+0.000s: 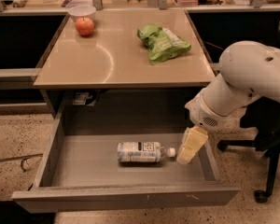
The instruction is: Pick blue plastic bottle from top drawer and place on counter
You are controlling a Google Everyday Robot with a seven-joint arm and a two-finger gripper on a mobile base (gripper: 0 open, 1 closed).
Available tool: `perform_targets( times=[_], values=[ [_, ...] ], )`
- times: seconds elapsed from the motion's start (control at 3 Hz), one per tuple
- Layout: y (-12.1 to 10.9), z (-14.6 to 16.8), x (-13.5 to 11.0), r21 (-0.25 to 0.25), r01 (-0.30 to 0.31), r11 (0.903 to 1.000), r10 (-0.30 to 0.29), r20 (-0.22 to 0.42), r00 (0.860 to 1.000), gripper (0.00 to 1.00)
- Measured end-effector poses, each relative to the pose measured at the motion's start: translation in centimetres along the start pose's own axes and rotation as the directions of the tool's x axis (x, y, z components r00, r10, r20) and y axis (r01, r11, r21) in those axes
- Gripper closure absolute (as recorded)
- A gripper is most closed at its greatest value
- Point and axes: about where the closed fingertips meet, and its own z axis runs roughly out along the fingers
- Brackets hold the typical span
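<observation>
Our gripper (185,157) hangs low in the right end of the top drawer (126,197), its tip just beside the bottle's white cap. We cannot tell whether it is apart or together. The blue plastic bottle (141,152) lies on its side mid-floor. Its long axis runs left-right, parallel to the drawer front, with the cap pointing right, toward us. We judge this the approach. We should shift left over the label and set the grasp across the bottle's width, front to back. We should come down without nudging the cap, since a round bottle may roll. The counter (121,59) waits above.
</observation>
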Motion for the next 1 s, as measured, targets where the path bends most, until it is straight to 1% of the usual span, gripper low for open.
perform_targets(
  times=[0.33, 0.67, 1.0],
  values=[
    [-0.8, 2.1, -0.5, 0.003, -0.012, 0.9999, 0.012, 0.059, 0.998, 0.00],
    [-2.1, 4.5, -1.1, 0.016, -0.032, 0.9993, 0.028, 0.218, 0.976, 0.00],
    [-2.6, 5.6, -1.9, 0.002, -0.020, 0.9998, 0.018, 0.313, 0.950, 0.00]
  ],
)
